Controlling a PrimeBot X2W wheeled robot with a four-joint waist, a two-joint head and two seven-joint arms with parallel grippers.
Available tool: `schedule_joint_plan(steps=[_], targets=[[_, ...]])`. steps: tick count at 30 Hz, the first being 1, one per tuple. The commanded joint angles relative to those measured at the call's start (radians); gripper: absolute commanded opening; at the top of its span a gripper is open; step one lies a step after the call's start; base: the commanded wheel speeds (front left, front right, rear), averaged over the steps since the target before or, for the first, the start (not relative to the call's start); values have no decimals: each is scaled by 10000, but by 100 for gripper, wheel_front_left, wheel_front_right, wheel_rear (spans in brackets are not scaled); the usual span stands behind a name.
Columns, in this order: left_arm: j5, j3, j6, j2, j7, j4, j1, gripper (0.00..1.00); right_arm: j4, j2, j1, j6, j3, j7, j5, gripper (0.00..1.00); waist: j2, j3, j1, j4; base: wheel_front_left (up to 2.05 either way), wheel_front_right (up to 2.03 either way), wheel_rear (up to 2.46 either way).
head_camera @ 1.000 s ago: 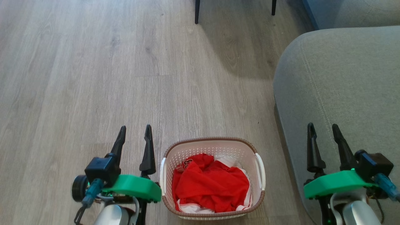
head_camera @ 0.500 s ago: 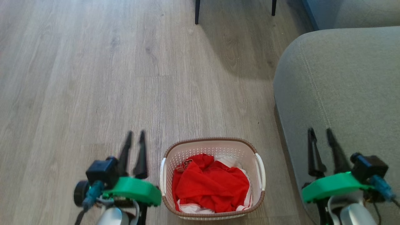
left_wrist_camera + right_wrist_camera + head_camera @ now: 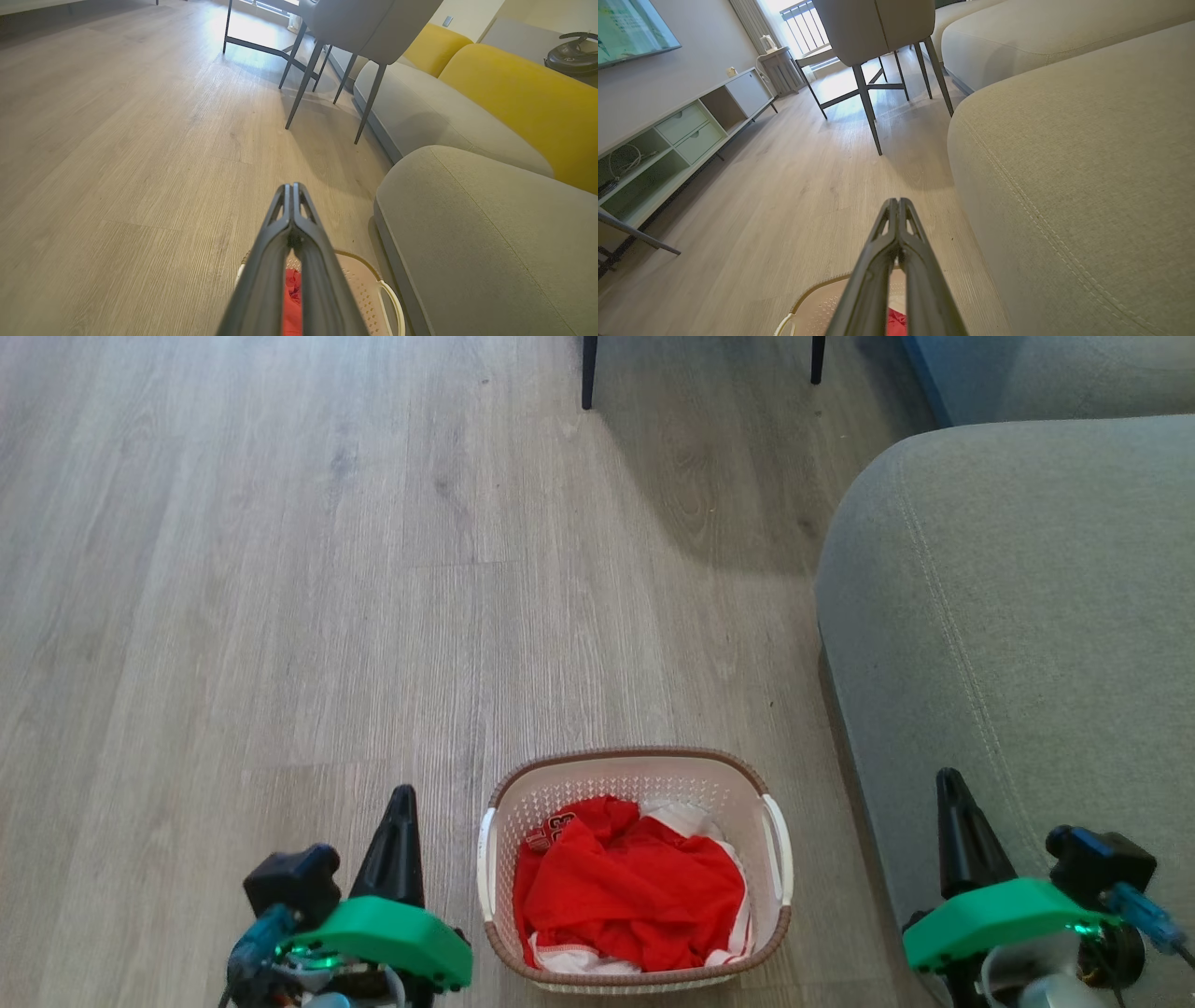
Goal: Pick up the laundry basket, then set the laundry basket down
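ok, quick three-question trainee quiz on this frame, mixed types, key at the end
1. True or false: the left gripper is shut on a handle of the laundry basket.
2. What lies in the basket? A: a red garment. B: blue towels. C: nothing.
3. Fill in: to the robot's right of the basket stands a grey ____.
Key: 1 false, it grips nothing; 2 A; 3 sofa.

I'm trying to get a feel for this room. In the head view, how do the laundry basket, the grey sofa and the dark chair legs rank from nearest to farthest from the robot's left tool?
1. laundry basket: on the floor just to the right of the left tool.
2. grey sofa: beyond the basket, farther right.
3. dark chair legs: far ahead, at the top edge.
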Motion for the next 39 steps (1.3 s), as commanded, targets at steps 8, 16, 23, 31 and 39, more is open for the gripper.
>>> schedule_joint_plan(steps=[8, 16, 23, 31, 39], targets=[[-1070, 405, -226, 111, 193, -169, -540, 0, -181, -122, -473, 12, -123, 226, 1085, 0, 0, -8, 0, -13, 0, 0, 0], [-1935, 619, -392, 154, 383, -76, -617, 0, -100, -156, -552, 16, -190, 419, 1946, 0, 0, -15, 0, -24, 0, 0, 0], [-2687, 817, -535, 186, 555, -21, -679, 0, -30, -180, -621, 20, -256, 594, 2697, 0, 0, -21, 0, -33, 0, 0, 0], [-3537, 1054, -698, 215, 759, 37, -742, 0, 51, -203, -700, 25, -338, 801, 3548, 0, 0, -27, 0, -44, 0, 0, 0], [-4377, 1297, -860, 238, 970, 103, -808, 0, 132, -220, -779, 29, -427, 1012, 4390, 0, 0, -33, 0, -56, 0, 0, 0]])
